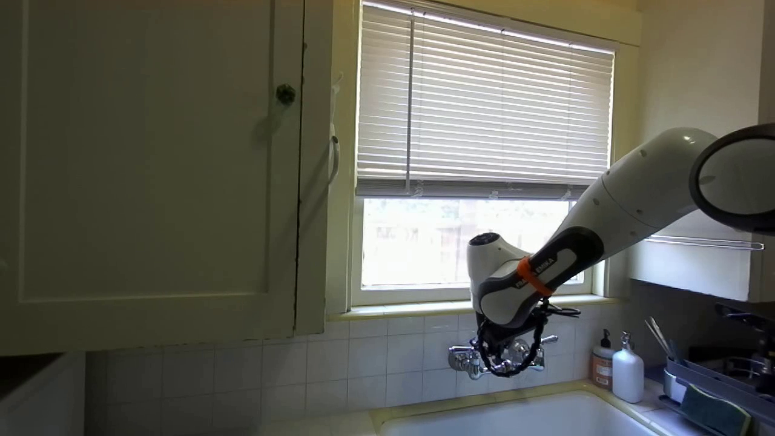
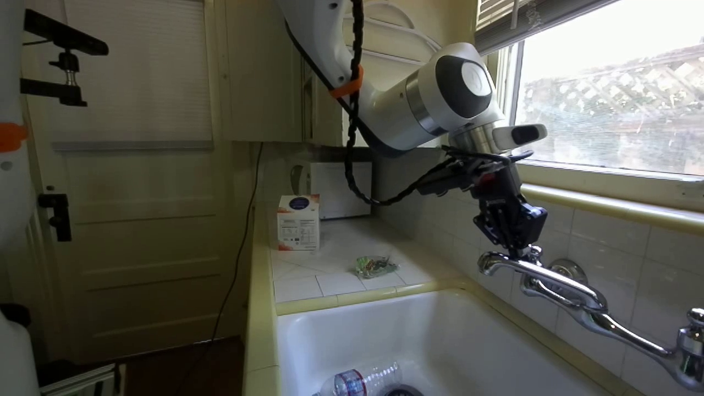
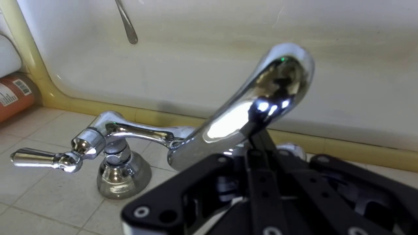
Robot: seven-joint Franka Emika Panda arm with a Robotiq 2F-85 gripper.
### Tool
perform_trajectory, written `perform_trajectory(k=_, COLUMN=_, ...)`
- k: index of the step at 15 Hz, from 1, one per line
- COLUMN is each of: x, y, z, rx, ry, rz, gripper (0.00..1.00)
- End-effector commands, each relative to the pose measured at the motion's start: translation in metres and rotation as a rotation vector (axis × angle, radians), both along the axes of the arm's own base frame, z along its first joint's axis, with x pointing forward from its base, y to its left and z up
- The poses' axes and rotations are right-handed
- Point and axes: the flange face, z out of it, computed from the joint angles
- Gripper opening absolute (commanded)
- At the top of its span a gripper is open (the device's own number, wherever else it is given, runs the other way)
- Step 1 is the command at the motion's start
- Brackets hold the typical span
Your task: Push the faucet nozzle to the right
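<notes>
The faucet nozzle (image 2: 555, 279) is a slim shiny chrome spout on a wall-mounted, two-handled tap (image 2: 632, 335). It reaches out toward the sink in an exterior view. In the wrist view, the nozzle (image 3: 241, 111) slants from centre left to upper right. My black gripper (image 2: 518, 253) is shut, with its fingertips together and nothing between them. In the wrist view, the gripper (image 3: 263, 138) has its tips right beside the nozzle's side, seemingly touching it. In an exterior view, the gripper (image 1: 495, 354) and its cable hide much of the tap (image 1: 463, 358).
A white sink (image 2: 330, 308) lies below, with a clear plastic bottle (image 2: 352, 382) in it. A tap handle (image 3: 36, 158) sticks out at left in the wrist view. A white soap bottle (image 1: 628, 375) and an orange bottle (image 1: 602, 370) stand at the sink corner. The tiled wall and windowsill (image 2: 605, 208) are close.
</notes>
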Motion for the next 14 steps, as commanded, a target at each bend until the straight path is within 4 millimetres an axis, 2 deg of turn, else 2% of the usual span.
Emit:
perform_trajectory(k=1, x=-0.003, y=-0.013, z=-0.005, rx=-0.047, ry=0.098, rz=-0.057, gripper=0.00)
perform_trajectory(k=6, x=-0.002, y=-0.027, z=-0.010, rx=-0.065, ry=0.156, rz=-0.103, gripper=0.00)
perform_trajectory(k=14, x=-0.012, y=-0.063, z=-0.010, rx=-0.080, ry=0.220, rz=-0.189, gripper=0.00)
